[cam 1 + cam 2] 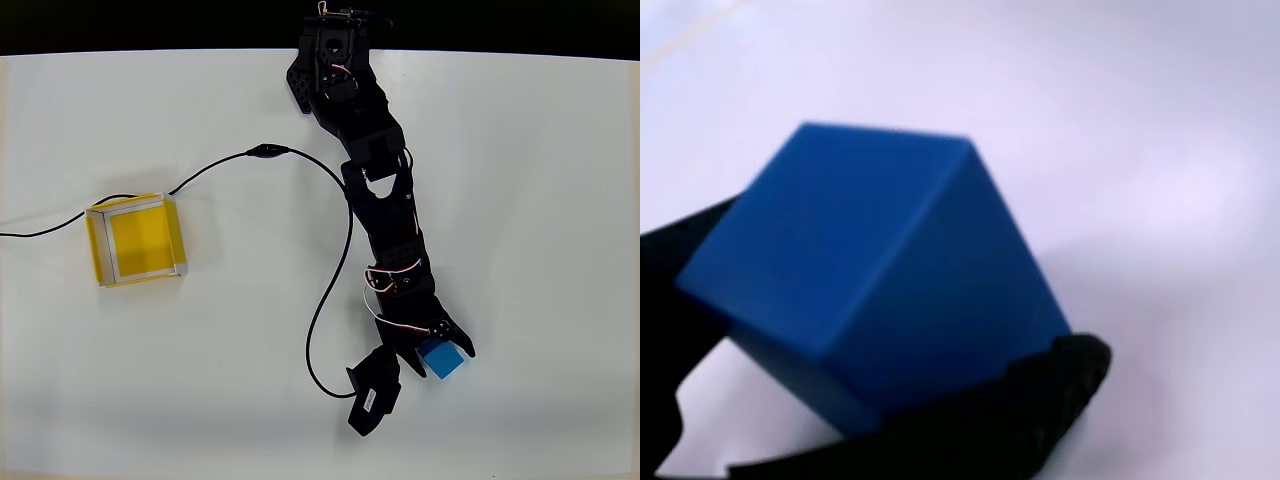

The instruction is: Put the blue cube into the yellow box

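- Near the lower right of the overhead view, the black tool [437, 352] is closing on the blue cube [441, 358], with one finger [457, 337] against its upper right side.
- Seen from the wrist view, the blue cube [875, 290] is a solid block with plain matte faces and crisp edges, tilted so one corner edge points toward the camera; a dark finger [1040, 395] curves under its lower right face and another dark part sits at its left.
- Whether the cube touches the bench, I cannot tell.
- The arm [385, 200] is black, jointed plastic with thin red and white wires showing at its joints, reaching from the top edge down toward the cube.
- The white bench [540, 200] is smooth and even.
- The yellow box [137, 240] is a shallow square open tray with yellow floor and walls and pale rims, standing at the left, well apart from the tool and the cube.
- A thin black cable [330, 290] runs past the box and loops to the small black camera housing [374, 390] just beside the tool.
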{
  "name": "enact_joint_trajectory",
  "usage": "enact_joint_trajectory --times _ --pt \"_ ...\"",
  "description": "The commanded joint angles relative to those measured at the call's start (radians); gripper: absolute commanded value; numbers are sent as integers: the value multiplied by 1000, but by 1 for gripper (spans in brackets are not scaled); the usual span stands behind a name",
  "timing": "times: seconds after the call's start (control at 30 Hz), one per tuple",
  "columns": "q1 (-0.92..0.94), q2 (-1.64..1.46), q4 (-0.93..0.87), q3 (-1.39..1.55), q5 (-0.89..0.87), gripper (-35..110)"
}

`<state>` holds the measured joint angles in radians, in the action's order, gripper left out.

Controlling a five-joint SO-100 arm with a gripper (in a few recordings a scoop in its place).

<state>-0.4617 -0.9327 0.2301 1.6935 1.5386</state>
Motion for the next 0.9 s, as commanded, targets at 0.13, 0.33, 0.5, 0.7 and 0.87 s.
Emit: enact_joint_trajectory --times 0.13,0.33,0.5,0.7,0.87 --pt "28 -83 -20 -95 89 25" --pt "49 -123 -52 -80 135 21" --pt "89 -190 -86 -55 178 20" --pt "155 -322 -103 -2 242 19" --pt "232 -497 -123 78 287 19"
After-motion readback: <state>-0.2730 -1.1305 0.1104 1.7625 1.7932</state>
